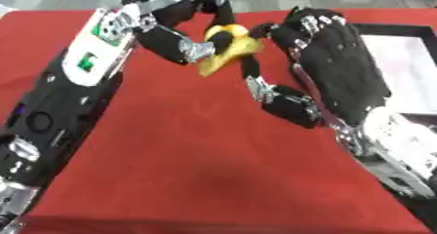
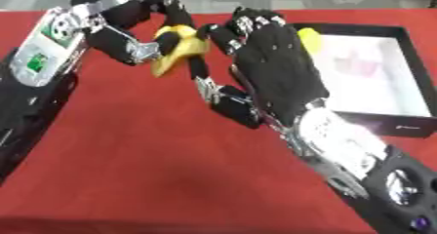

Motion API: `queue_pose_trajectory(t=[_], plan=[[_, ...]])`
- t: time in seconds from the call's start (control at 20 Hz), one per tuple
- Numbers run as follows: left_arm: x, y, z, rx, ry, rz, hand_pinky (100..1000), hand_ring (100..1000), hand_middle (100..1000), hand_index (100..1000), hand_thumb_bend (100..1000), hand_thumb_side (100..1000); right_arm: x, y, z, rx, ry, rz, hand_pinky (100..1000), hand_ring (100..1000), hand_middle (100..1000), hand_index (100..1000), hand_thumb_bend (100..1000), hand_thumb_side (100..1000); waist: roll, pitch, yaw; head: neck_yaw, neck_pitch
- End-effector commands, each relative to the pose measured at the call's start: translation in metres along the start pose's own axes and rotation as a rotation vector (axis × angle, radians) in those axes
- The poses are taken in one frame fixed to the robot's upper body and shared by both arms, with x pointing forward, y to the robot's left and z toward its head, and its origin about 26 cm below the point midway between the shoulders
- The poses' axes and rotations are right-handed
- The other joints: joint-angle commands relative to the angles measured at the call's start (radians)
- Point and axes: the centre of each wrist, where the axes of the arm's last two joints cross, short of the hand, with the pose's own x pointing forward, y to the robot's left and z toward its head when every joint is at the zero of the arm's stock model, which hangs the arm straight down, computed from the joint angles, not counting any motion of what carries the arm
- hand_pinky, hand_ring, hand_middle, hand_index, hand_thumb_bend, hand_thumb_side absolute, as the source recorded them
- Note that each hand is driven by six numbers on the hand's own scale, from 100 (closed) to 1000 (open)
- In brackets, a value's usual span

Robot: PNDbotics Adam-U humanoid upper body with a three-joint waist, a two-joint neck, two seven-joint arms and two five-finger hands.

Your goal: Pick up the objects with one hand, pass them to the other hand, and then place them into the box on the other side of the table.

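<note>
A yellow, banana-like object (image 1: 227,51) hangs above the red table (image 1: 196,155) between my two hands. My left hand (image 1: 175,40) comes in from the upper left and is shut on the object's left side, fingers curled over the top and thumb below. My right hand (image 2: 273,67) shows its back to the camera. Its fingers (image 1: 266,30) touch the object's upper right edge and its thumb (image 1: 256,84) reaches up under it, so both hands pinch it. The black-rimmed box (image 2: 416,72) with a white floor lies at the table's right side, just behind my right hand.
Inside the box lie a small yellow thing (image 2: 311,39) and a pink thing (image 2: 358,65). My left forearm (image 1: 51,111) runs down the left side and my right forearm (image 2: 358,160) covers the lower right. Red cloth lies between the arms.
</note>
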Motion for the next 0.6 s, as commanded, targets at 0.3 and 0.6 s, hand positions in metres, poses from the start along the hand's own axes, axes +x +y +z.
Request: queue_pose_trajectory(t=[0.3,0.6], plan=[[0.010,0.013,-0.001,-0.139,-0.118,-0.125,735,544,438,597,100,330,-0.008,-0.007,-0.003,-0.004,-0.013,0.022,461,530,198,246,100,396,0.000,-0.024,-0.001,-0.007,0.005],[0.010,0.009,-0.012,-0.152,-0.138,-0.120,736,548,443,601,100,355,-0.010,-0.009,-0.006,-0.004,-0.021,0.018,470,525,207,246,100,365,-0.001,-0.027,0.000,-0.006,0.005]])
